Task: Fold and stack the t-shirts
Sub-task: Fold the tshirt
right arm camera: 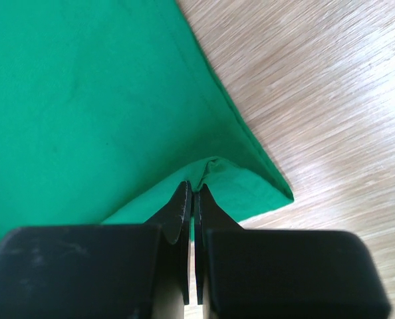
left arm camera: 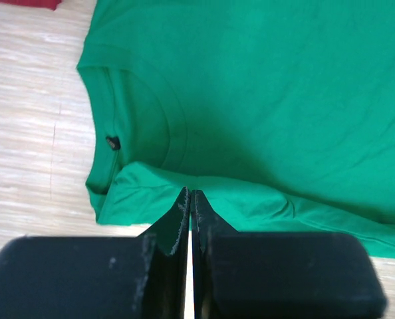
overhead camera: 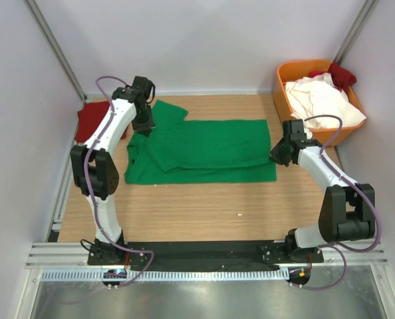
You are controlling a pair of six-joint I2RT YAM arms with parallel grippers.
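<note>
The bright green t-shirt (overhead camera: 204, 149) lies spread on the wooden table, its near long side folded over the middle, collar to the left. My left gripper (overhead camera: 144, 127) is at the shirt's far left end by the collar (left arm camera: 111, 126), shut on a fold of green cloth (left arm camera: 251, 100). My right gripper (overhead camera: 277, 154) is at the shirt's right hem corner, shut on a raised pinch of the green cloth (right arm camera: 84, 100). A dark red t-shirt (overhead camera: 91, 119) lies at the table's far left, behind the left arm. A white shirt (overhead camera: 320, 100) and a red one (overhead camera: 340, 73) lie in the bin.
The orange plastic bin (overhead camera: 280, 93) stands at the back right, close behind my right gripper. White walls and metal posts close in the table on the left, back and right. Bare wood (overhead camera: 197, 206) shows between the shirt and the arm bases.
</note>
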